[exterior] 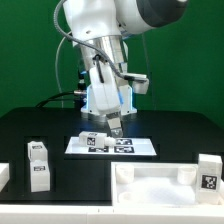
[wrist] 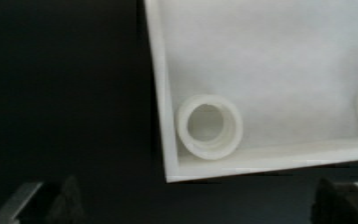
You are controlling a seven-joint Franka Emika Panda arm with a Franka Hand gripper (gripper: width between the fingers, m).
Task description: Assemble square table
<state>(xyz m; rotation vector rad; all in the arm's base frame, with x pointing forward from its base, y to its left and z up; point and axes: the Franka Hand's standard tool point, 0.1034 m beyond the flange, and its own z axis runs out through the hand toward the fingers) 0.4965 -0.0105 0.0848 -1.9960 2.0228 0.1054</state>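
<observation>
The square table top (exterior: 150, 190) is a white tray with a raised rim, lying at the front of the black table. In the wrist view its white surface (wrist: 282, 60) shows a round raised socket (wrist: 210, 127), and a second socket shows at the picture's edge. My gripper (exterior: 117, 127) hangs low over the marker board (exterior: 135, 147), behind the top. It is open and empty, with both dark fingers wide apart over bare black table (wrist: 194, 205). A white tagged leg (exterior: 95, 138) lies by the gripper. Two more legs (exterior: 39, 165) lie at the exterior view's left and one (exterior: 208, 172) at its right.
Another white piece (exterior: 3, 176) shows at the exterior view's far left edge. The robot's base and cables (exterior: 100, 95) stand behind the marker board, against a green backdrop.
</observation>
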